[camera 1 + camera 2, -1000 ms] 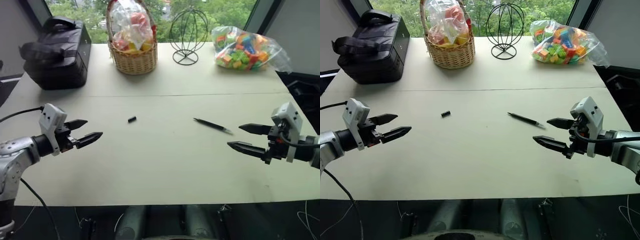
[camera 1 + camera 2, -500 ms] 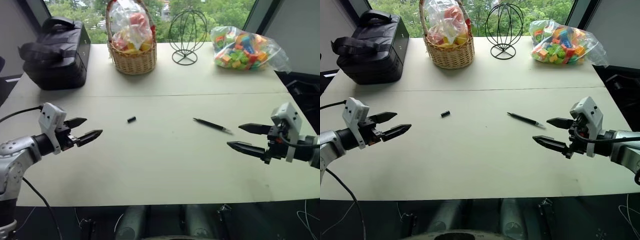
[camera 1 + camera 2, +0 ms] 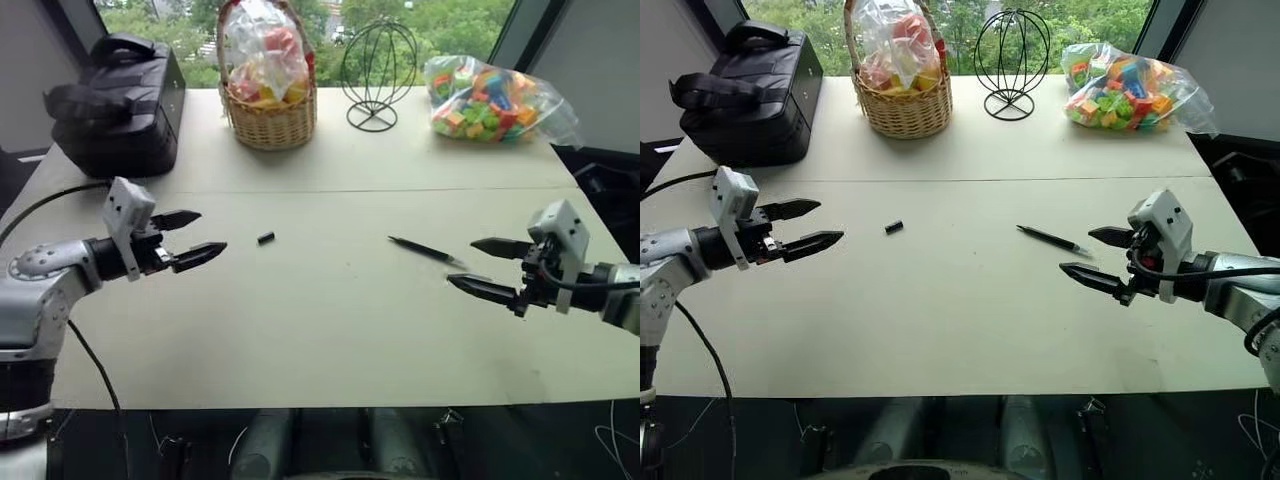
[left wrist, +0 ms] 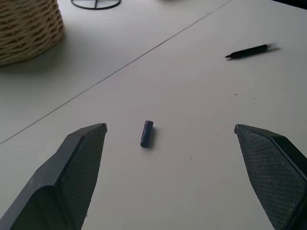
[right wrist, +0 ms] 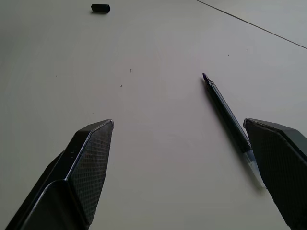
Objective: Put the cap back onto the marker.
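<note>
Two grippers hover over the pale surface (image 3: 330, 330), jaws apart and holding nothing: left gripper (image 3: 198, 236) near the cap (image 3: 265, 238), right gripper (image 3: 478, 265) just beside the marker (image 3: 426, 250).

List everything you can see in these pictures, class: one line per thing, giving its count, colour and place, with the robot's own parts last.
table: one, pale beige, under everything.
cap: one, black, lying mid-table, left of centre.
marker: one, black with pale end, lying right of centre, apart from the cap.
bag: one, black, far left corner.
basket: one, wicker, holding a plastic-wrapped bundle, far edge.
wire ornament: one, black, beside the basket.
bag of blocks: one, clear, multicoloured contents, far right.
left claw: black, open, near the cap.
right claw: black, open, near the marker.
</note>
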Robot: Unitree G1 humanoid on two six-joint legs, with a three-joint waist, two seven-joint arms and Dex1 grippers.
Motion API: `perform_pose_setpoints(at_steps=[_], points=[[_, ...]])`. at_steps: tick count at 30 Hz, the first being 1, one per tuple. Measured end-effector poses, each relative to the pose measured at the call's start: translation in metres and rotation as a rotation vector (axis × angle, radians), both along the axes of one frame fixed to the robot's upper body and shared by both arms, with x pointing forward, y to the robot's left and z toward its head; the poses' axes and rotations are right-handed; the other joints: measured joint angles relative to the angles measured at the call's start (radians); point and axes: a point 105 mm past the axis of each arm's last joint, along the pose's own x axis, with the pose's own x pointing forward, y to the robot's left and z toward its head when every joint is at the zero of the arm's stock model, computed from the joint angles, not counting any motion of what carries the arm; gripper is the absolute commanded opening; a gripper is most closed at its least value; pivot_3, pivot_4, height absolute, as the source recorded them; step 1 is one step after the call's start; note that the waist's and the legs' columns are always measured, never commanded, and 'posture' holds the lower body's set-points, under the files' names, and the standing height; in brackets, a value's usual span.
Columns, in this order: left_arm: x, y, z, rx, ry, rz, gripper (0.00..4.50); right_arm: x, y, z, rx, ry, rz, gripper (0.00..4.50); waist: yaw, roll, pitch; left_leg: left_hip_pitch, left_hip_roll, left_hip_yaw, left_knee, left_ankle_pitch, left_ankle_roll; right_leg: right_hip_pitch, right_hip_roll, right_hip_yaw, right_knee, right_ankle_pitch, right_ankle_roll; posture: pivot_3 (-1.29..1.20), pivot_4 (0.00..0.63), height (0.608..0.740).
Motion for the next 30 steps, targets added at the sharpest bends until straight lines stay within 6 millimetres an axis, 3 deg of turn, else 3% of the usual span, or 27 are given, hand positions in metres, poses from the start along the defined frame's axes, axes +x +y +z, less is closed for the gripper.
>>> perform_pose_setpoints(at_steps=[5, 11, 16, 24, 30], points=[[0.021, -0.039, 0.005, 0.050, -0.075, -0.210, 4.47, 0.027, 0.001, -0.004, -0.018, -0.066, -0.012, 4.48, -0.004, 0.000, 0.000, 0.002, 0.000, 0.001, 0.000, 0.001, 0.000, 0.001, 0.001, 0.001, 0.000, 0.002, 0.003, 0.00, 0.150, 0.740], [0.039, -0.065, -0.001, 0.076, -0.108, -0.331, 4.47, 0.054, 0.010, -0.014, -0.034, -0.096, 0.032, 4.48, -0.007, 0.000, 0.000, 0.003, 0.000, 0.002, 0.000, 0.001, 0.000, 0.001, 0.002, 0.001, 0.002, 0.002, 0.004, 0.00, 0.150, 0.740], [0.046, -0.081, -0.007, 0.070, -0.114, -0.388, 4.47, 0.077, 0.024, -0.037, -0.018, -0.056, 0.094, 4.48, -0.010, 0.000, 0.000, 0.004, 0.000, 0.002, 0.002, 0.001, 0.000, 0.002, 0.002, 0.002, 0.005, 0.003, 0.005, 0.00, 0.150, 0.740], [0.046, -0.084, -0.014, 0.073, -0.111, -0.401, 4.47, 0.098, 0.024, -0.054, -0.059, -0.028, 0.137, 4.48, -0.027, 0.000, 0.000, 0.005, -0.001, 0.001, 0.007, 0.001, -0.001, 0.000, 0.002, 0.002, 0.015, 0.003, 0.006, 0.00, 0.150, 0.740], [0.042, -0.083, -0.022, 0.065, -0.095, -0.385, 4.47, 0.102, 0.019, -0.069, -0.061, 0.033, 0.143, 4.48, -0.030, 0.000, 0.000, 0.006, -0.001, 0.000, 0.008, 0.002, -0.001, 0.001, 0.003, 0.002, 0.017, 0.003, 0.006, 0.00, 0.150, 0.740]])
